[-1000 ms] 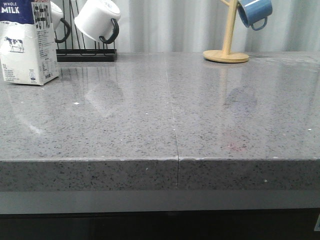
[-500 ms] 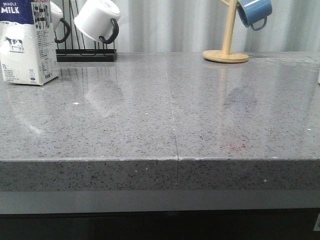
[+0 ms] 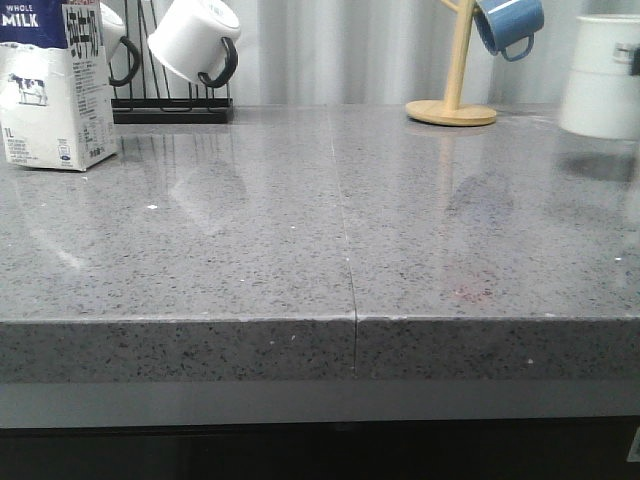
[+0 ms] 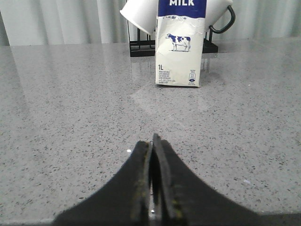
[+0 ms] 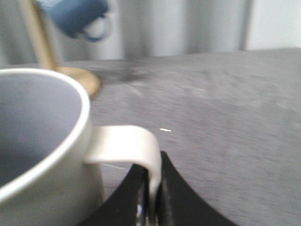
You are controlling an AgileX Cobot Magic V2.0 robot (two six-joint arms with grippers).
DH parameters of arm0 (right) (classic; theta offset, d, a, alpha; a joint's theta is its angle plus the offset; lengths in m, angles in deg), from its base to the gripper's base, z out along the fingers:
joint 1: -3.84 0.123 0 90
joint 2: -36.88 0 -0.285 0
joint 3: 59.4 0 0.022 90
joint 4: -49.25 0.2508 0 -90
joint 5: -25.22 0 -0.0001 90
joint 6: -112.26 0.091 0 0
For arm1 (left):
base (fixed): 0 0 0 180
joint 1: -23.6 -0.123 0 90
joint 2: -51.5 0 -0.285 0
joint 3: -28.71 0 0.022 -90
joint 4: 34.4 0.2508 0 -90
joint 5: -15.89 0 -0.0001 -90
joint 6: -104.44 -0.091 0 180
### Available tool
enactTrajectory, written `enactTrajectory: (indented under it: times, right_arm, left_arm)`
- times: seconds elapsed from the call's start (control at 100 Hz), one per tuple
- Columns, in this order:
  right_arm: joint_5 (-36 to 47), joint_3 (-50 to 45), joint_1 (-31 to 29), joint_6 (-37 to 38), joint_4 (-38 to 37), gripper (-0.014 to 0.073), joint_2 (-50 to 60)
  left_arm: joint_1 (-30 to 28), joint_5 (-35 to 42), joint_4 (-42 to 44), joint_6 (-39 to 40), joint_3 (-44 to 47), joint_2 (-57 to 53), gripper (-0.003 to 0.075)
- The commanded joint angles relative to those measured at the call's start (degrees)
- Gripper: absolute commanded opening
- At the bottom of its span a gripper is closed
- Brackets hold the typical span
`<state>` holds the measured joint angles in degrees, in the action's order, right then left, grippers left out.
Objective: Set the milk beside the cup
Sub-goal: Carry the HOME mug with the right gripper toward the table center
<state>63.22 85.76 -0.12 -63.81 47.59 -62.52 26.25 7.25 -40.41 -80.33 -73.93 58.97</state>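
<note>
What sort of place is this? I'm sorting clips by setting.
Probably a kitchen counter or a mock-up of one: a speckled grey stone worktop, a milk carton, mugs on a black rack and a blue mug on a wooden tree.

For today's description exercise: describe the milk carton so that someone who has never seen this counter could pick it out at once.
Start at the grey speckled counter and go to its far left corner, in front of the black wire rack hung with white mugs. There stands the milk, upright and alone. It is the only boxy thing: white carton, dark blue top, cow picture.
</note>
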Motion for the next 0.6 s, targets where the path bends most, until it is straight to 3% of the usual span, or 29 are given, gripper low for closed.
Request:
enactTrajectory:
  times: [0.0,0.34,0.59]
  right_arm:
    - [3.9,1.6,3.7,0.2,-0.8,-0.0068,2.9]
    - [-1.2,5.4,21.2,0.2,-0.8,-0.0067,1.7]
    - [-0.2,9.9,25.8,0.2,-0.8,-0.0067,-4.0]
  left_arm:
    - [0.0,4.9,-0.5,0.5,2.4,-1.9,-0.0021]
    - [0.0,4.9,-0.5,0.5,2.4,-1.9,-0.0021]
    - [0.0,4.9,-0.5,0.5,2.4,-1.9,-0.0021]
